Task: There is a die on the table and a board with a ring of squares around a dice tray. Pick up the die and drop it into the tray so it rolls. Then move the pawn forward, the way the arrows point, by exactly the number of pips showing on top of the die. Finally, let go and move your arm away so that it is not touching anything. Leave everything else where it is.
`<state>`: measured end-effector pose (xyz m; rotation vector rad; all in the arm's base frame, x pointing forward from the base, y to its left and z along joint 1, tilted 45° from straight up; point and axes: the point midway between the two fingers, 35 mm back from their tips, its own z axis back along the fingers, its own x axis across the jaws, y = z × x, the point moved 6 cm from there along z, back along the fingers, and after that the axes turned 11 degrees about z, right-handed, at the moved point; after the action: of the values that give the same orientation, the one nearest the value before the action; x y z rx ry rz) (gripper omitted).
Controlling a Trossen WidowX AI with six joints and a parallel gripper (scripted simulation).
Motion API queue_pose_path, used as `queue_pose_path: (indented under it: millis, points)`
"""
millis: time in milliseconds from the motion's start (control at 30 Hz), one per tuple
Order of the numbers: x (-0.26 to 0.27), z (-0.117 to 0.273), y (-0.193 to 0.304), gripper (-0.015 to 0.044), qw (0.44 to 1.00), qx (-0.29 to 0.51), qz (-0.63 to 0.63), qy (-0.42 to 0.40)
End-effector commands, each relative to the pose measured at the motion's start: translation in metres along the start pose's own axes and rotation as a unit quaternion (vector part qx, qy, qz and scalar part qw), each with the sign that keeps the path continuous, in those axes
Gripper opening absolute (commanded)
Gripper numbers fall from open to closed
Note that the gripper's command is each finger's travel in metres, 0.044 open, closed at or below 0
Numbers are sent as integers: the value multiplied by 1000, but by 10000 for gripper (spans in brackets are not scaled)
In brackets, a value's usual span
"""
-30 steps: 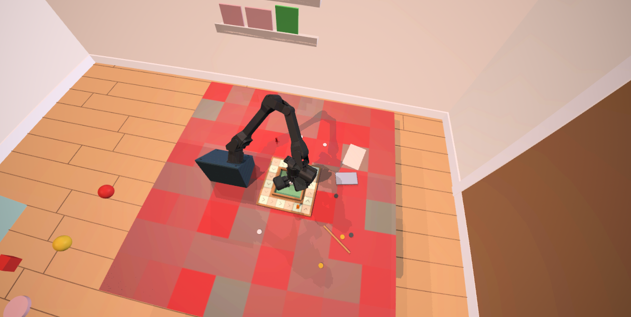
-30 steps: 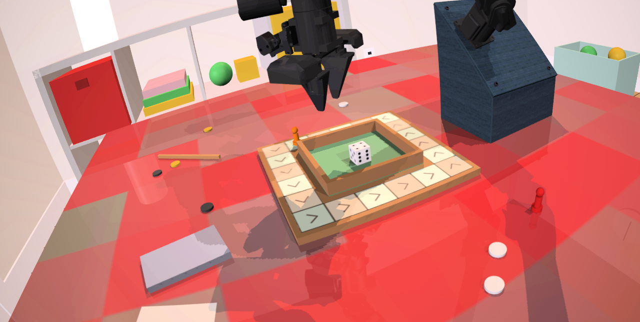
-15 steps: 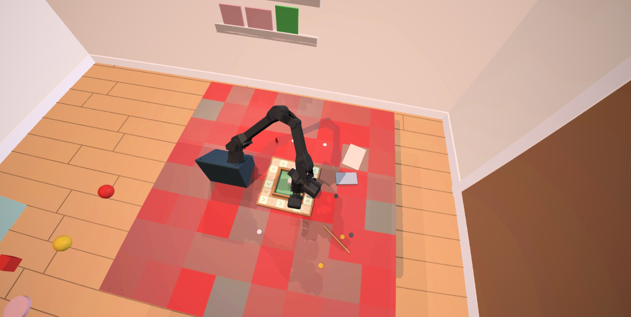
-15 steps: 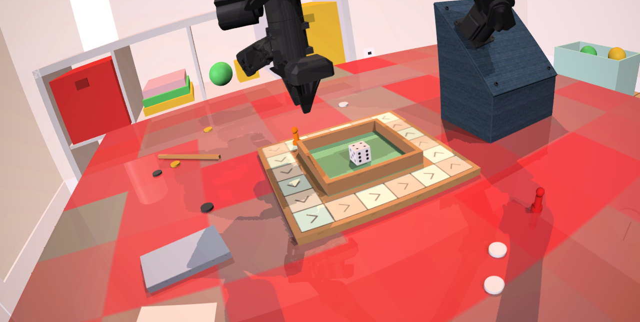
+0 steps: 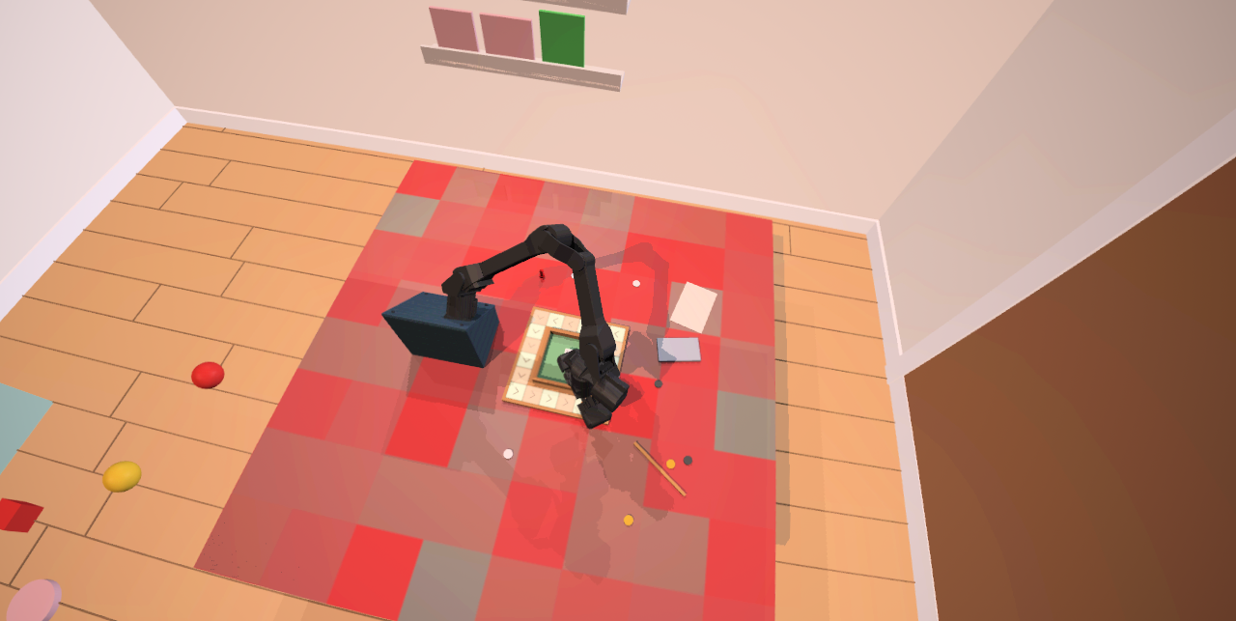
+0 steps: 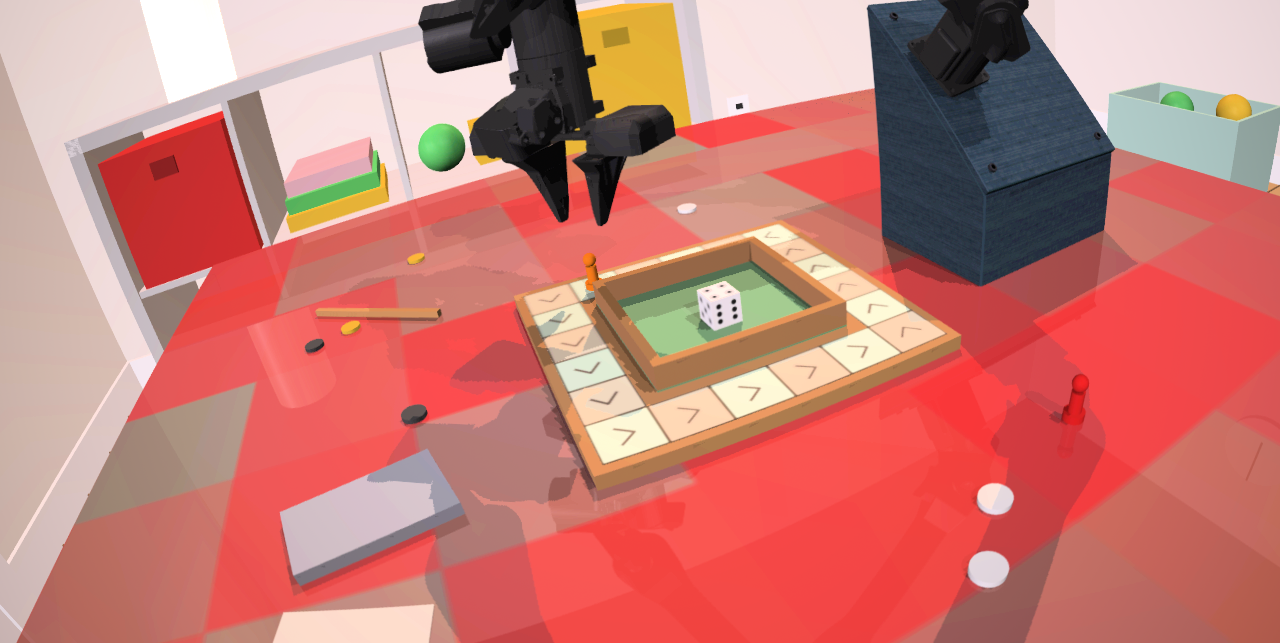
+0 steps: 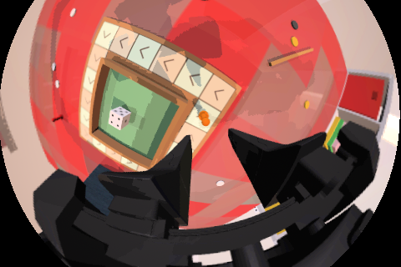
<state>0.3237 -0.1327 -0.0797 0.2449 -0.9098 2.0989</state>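
Above the orange pawn (image 6: 589, 272) hangs the pincer (image 6: 580, 202), half-open and gripping nothing; beside the pawn, the die (image 6: 719, 306) rests in the tray (image 6: 742, 354).

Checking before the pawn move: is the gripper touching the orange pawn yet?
Apart. The exterior view shows the gripper hanging above the orange pawn, with red table visible between the fingertips and the pawn's head.
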Motion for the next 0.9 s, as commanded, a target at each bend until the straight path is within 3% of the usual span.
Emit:
queue_pose_path:
  millis: [0,867]
  points:
    - [-1,-7,0,200,1000,-2,7,0]
    - [0,-49,0,200,1000,-3,7,-1]
